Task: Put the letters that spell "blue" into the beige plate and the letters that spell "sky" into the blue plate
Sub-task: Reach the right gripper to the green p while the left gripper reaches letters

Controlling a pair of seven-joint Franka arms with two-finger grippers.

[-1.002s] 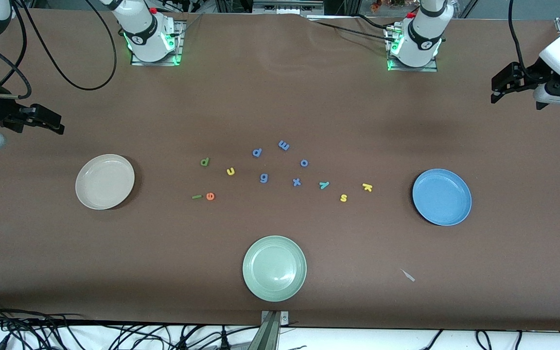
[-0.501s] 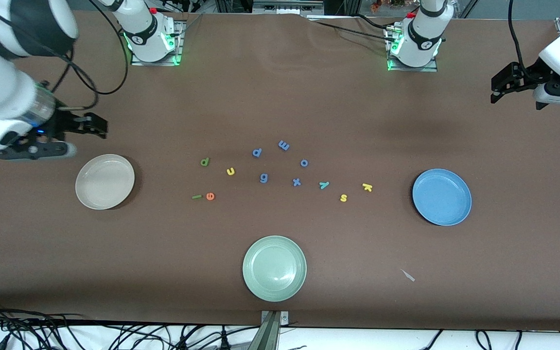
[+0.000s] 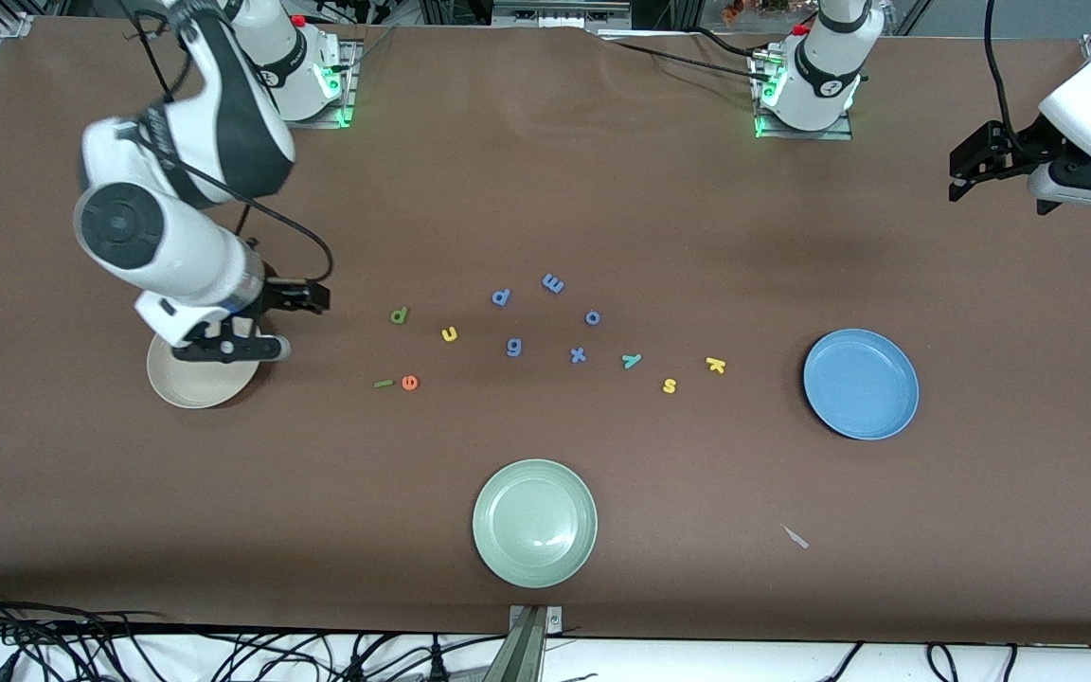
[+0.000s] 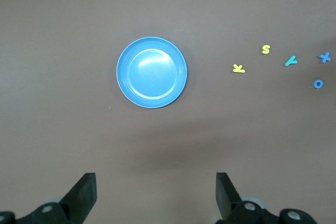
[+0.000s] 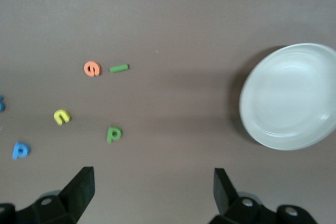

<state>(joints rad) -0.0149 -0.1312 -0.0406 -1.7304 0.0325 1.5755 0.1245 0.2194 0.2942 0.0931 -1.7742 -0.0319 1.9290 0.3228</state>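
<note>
Swung inward from the table's edge since the earlier frames, the right gripper (image 3: 304,296) now hangs over bare tabletop beside the round cream-beige plate (image 3: 193,386), fingers spread wide, nothing held.

Letters for "blue", all on the brown table (image 3: 545,170) between that plate and the blue letters (image 3: 513,347): green foam b (image 3: 399,314), yellow foam u (image 3: 449,332), thin green l bar (image 3: 383,383) just beside orange foam e (image 3: 410,383).

Letters for "sky", toward the round sky-blue plate (image 3: 860,384): teal y (image 3: 633,360), yellow s (image 3: 670,385), yellow k (image 3: 715,365).

Both plates hold nothing.

Left gripper (image 3: 969,170): waiting over the table's edge at its own end, fingers wide, empty.

Pale green plate (image 3: 534,522): nearest the front camera.
</note>
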